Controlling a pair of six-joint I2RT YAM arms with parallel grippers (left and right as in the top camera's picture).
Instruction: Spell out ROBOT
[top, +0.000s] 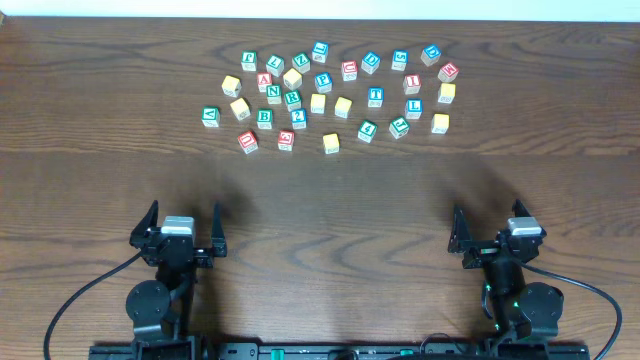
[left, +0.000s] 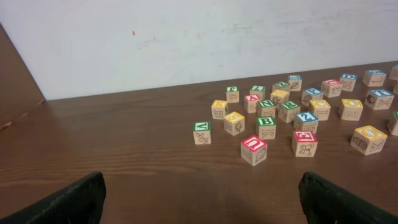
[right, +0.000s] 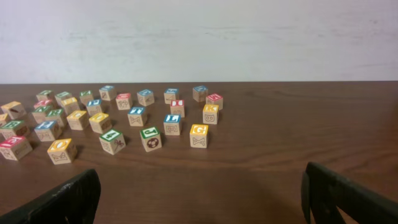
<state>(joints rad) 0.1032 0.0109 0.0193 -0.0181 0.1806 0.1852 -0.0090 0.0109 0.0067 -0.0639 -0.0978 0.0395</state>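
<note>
Several wooden letter blocks lie scattered at the far middle of the table. In the overhead view I read a green R block (top: 292, 98), a green B block (top: 265, 117) and a blue T block (top: 375, 97); no O face is legible. The B block also shows in the left wrist view (left: 265, 126). My left gripper (top: 181, 236) is open and empty near the front left, far from the blocks. My right gripper (top: 497, 238) is open and empty near the front right. Both show wide-apart black fingers in the wrist views, left (left: 202, 199) and right (right: 202, 196).
A white wall (left: 186, 37) runs behind the table's far edge. The block cluster spans from a green block (top: 210, 116) on the left to a yellow block (top: 440, 123) on the right. Bare wood (top: 330, 220) lies between the grippers and the blocks.
</note>
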